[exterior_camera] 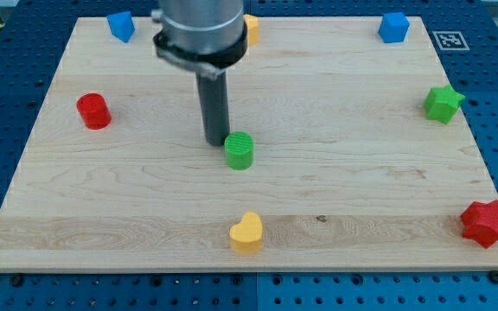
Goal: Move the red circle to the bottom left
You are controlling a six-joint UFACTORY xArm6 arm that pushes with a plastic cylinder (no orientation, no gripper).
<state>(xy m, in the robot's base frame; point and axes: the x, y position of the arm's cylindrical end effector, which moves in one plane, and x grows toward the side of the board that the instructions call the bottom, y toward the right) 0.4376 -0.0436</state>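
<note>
Yellow heart (pixel 246 232) nearest; my tip (pixel 215 142), no end effector, beside green cylinder (pixel 239 150), far from red cylinder (pixel 94 111).

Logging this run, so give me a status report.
My tip mid-board, right beside green cylinder, on its left. Red circle at left edge, untouched, still well above bottom left corner. Nothing between it and that corner.

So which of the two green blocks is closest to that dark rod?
The green round block, right beside my tip near the board's middle. The green star sits far off at the view's right edge.
</note>
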